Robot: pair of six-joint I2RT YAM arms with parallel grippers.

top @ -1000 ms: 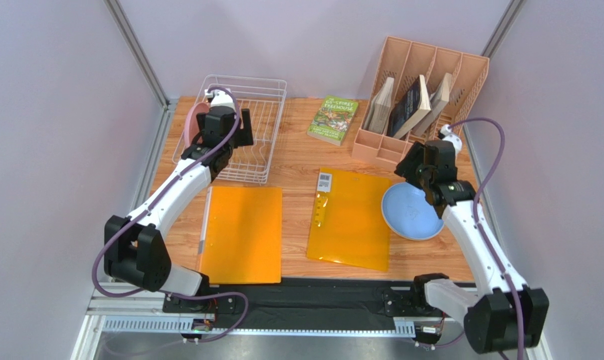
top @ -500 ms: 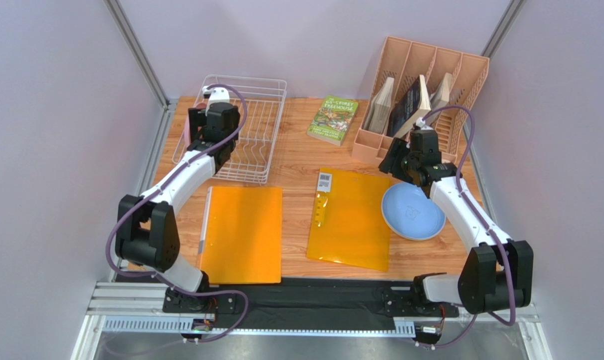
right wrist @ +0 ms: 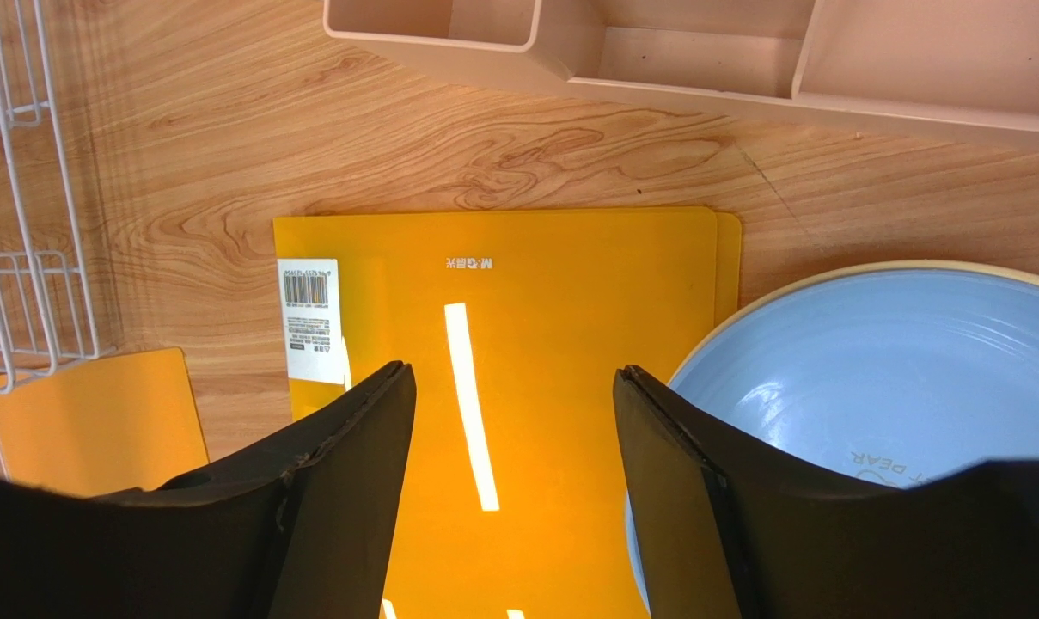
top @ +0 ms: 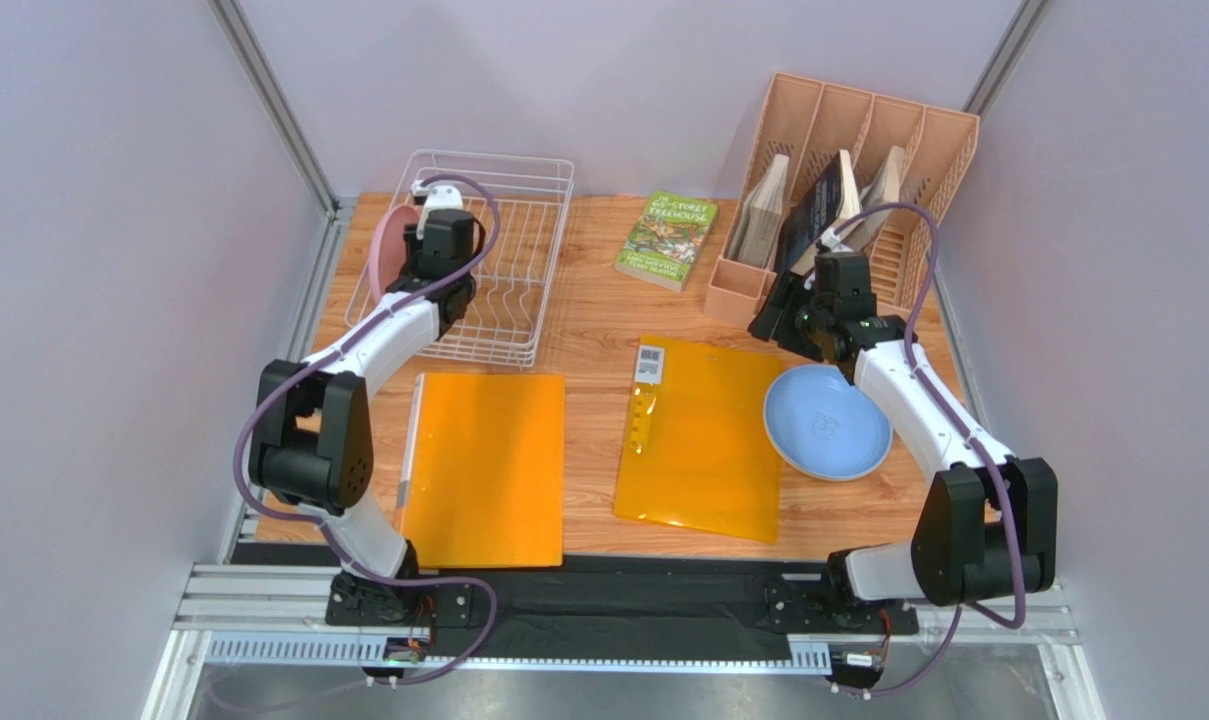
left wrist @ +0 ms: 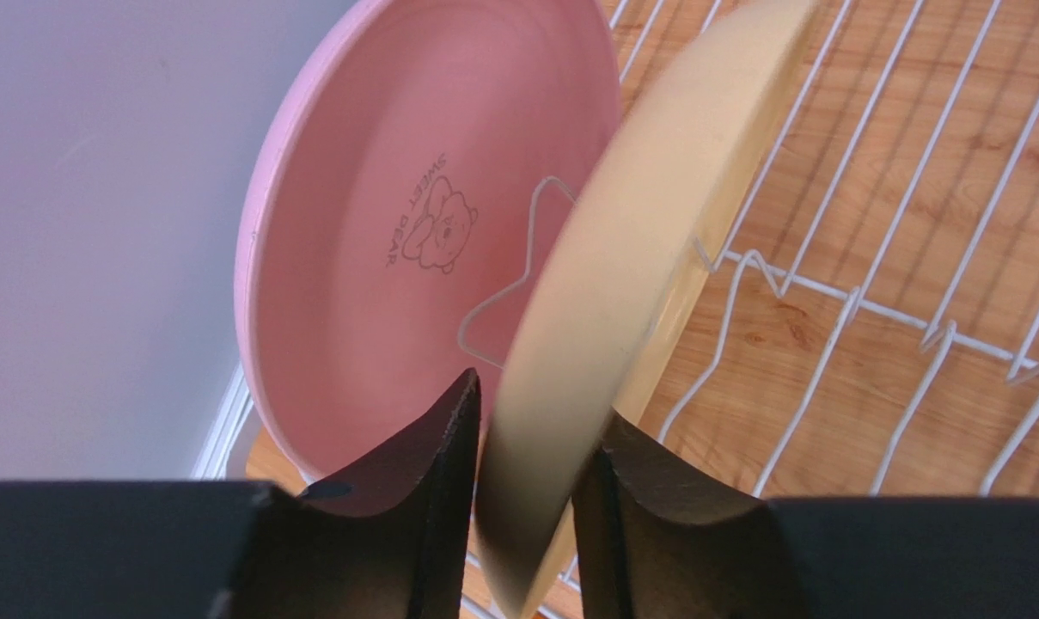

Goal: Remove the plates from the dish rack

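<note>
Plates seen: three. One pink plate (left wrist: pixel 395 258) and one cream plate (left wrist: pixel 628 258) stand in the dish rack (left wrist: pixel 808 280), the left hand (left wrist: pixel 533 406) pinching the cream plate. One blue plate (right wrist: pixel 899 400) lies on the table (right wrist: pixel 357 142); the right hand (right wrist: pixel 514 374) is open and empty.

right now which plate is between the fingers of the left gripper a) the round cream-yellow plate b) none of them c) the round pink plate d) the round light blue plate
a: the left wrist view shows the left gripper clamped on the rim of the round cream-yellow plate, with the round pink plate standing behind it, outside the fingers.
</note>
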